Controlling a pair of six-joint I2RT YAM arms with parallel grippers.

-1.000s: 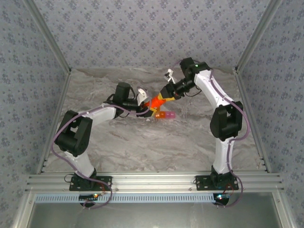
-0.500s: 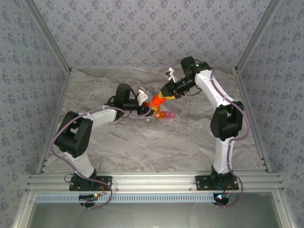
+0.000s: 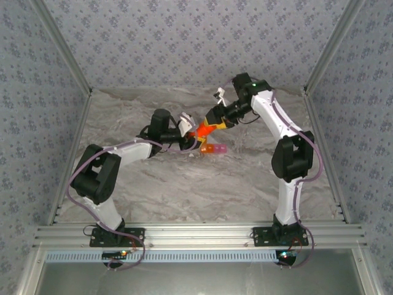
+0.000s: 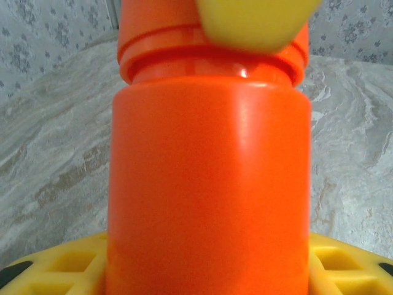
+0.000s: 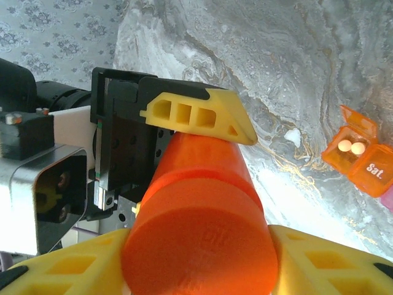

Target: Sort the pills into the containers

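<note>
Uncapping step, by my reading. Left gripper (image 3: 188, 136) clamps the orange bottle (image 4: 209, 184) mid-body. Right gripper (image 3: 214, 120) has its fingers flanking the cap (image 5: 196, 255) (clamped or slack: cannot tell). Pill box (image 5: 358, 153) lies on the table (image 3: 184, 196) nearby, orange cell open, two white pills (image 5: 350, 146) inside. Next likely needs a firm cap grip, then a twist.

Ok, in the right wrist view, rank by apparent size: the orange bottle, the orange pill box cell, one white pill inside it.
1. orange bottle, nearest the camera, so inflated
2. orange pill box cell
3. white pill
</note>
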